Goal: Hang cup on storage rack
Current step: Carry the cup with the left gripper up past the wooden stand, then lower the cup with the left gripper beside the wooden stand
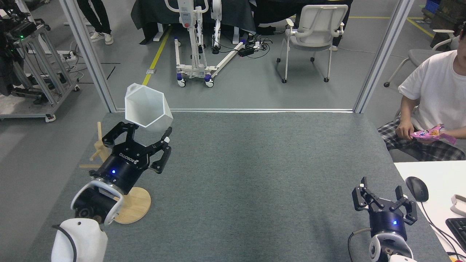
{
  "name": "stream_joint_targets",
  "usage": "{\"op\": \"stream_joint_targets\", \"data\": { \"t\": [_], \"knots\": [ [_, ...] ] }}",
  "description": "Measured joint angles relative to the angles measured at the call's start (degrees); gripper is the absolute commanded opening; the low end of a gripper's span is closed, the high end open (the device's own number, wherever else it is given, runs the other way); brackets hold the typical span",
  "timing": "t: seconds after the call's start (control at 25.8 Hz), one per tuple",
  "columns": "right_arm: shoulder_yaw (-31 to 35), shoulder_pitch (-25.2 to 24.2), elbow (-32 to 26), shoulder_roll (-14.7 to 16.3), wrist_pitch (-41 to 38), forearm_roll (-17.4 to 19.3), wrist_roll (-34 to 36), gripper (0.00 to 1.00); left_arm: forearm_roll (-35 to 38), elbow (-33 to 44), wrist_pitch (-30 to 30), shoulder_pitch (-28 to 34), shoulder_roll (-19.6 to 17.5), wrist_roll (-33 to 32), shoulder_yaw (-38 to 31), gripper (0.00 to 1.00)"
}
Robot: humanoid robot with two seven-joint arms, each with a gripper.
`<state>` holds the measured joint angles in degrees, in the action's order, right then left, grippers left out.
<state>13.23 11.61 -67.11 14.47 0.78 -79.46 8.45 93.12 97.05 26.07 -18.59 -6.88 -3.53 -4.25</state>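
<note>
- The cup (148, 111) is matte white with flat facets and a six-sided rim; it narrows toward its base, and a small loop handle sits at its upper left edge.
- It is held clear of the table (255, 174), tilted so that its open mouth faces the camera, and it sits above and slightly right of the storage rack (120, 198).
- The left gripper (147, 136) is black with jointed metal fingers and a small blue light on its body; its fingers are clamped on the lower part of the cup, one on each side of the narrow base.
- The storage rack is pale natural wood: a flat round disc base, a slim upright post and short angled dowel pegs.
- The left gripper and its wrist cover most of the rack's post; only the base, the top of the post and a few pegs on the left show.
- The table is covered in grey, felt-like fabric with a fine speckled weave.
- The right gripper (384, 203) hangs low over the table's near right corner, far to the right of the rack, its black fingers spread apart and holding nothing.
- A person in a white shirt (433, 91) sits beyond the table's right edge, well away from the rack, holding a pink wrapper (431, 133).
</note>
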Motion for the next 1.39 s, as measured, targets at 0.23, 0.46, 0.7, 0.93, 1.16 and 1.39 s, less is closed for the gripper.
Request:
{"op": "stream_joint_targets", "data": {
  "t": [0.23, 0.46, 0.7, 0.93, 1.16, 1.39],
  "knots": [
    [0.01, -0.01, 0.05, -0.42, 0.00, 0.01, 0.19, 0.99, -0.04, 1.09, 2.62, -1.67, -0.46, -1.71, -5.58, 0.00],
    [0.04, -0.01, 0.05, -0.49, 0.00, 0.01, 0.27, 0.99, -1.28, 1.82, 5.10, -5.30, -1.49, -5.24, -10.26, 0.00],
    [0.11, -0.01, 0.05, -0.50, 0.00, 0.06, 0.28, 0.99, -5.66, 1.91, 5.42, -7.19, -6.26, -7.10, -13.23, 0.00],
    [0.16, -0.01, 0.08, -0.50, 0.00, 0.09, 0.35, 0.99, -10.27, -0.07, 6.15, -5.56, -12.11, -5.71, -18.09, 0.00],
    [0.21, -0.01, 0.16, -0.55, 0.01, 0.13, 0.55, 0.99, -10.83, -6.77, 8.61, -1.27, -14.02, 1.35, -24.36, 0.00],
    [0.23, -0.01, 0.16, -0.58, 0.02, 0.18, 0.35, 0.99, -10.85, -14.56, 9.24, 3.33, -16.77, 10.66, -26.99, 0.00]
  ]
}}
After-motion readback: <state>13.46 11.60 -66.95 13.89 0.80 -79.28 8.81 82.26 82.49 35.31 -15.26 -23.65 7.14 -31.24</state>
